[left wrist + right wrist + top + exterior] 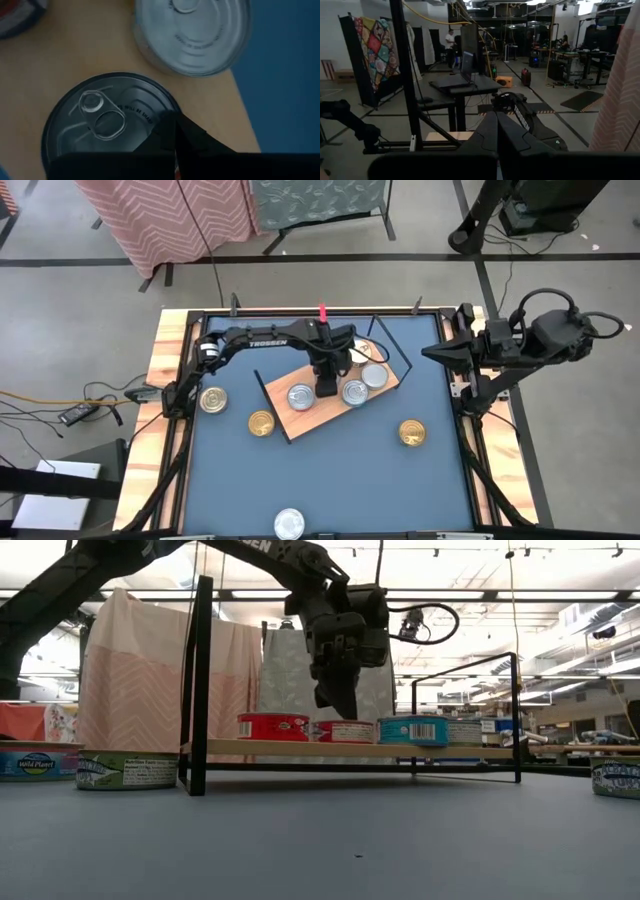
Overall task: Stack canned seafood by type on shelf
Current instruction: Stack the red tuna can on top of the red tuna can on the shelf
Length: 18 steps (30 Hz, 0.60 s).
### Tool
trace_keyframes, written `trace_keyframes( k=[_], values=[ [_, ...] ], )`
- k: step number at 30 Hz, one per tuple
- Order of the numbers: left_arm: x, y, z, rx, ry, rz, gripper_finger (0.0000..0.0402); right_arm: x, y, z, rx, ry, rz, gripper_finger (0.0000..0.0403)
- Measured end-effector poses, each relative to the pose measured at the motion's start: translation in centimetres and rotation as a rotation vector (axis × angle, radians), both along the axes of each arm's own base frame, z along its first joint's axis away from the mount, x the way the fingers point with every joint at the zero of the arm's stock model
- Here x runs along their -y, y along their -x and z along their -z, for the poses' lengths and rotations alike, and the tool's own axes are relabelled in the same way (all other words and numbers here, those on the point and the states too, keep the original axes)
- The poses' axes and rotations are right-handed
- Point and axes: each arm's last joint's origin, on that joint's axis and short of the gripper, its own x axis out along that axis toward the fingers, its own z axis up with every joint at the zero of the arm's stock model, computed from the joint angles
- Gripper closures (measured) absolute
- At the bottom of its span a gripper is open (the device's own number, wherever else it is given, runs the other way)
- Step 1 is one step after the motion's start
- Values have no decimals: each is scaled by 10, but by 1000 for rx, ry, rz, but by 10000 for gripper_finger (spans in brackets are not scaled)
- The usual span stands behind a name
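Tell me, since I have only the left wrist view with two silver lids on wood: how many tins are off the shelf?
Observer: Four round flat tins lie on the blue table: three gold-lidded tins and one silver-lidded tin.
Operator: Is my gripper touching a tin?
Observer: Seemingly not. In the low view the shut left gripper hangs just above the light-wood shelf.
Operator: And the other arm?
Observer: The right gripper, shut, waits at the table's right edge.

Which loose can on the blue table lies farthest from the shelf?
The silver-lidded can at the table's near edge; the three gold-lidded loose cans lie closer to the shelf.
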Motion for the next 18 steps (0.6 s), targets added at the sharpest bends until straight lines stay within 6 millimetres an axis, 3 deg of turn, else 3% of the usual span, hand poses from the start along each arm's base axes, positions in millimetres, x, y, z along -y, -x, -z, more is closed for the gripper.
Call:
trace_keyframes(
  k=[18],
  values=[
    [32, -2, 0, -39, 84, 43, 401, -5, 1, 0, 5, -5, 1, 397]
  ],
)
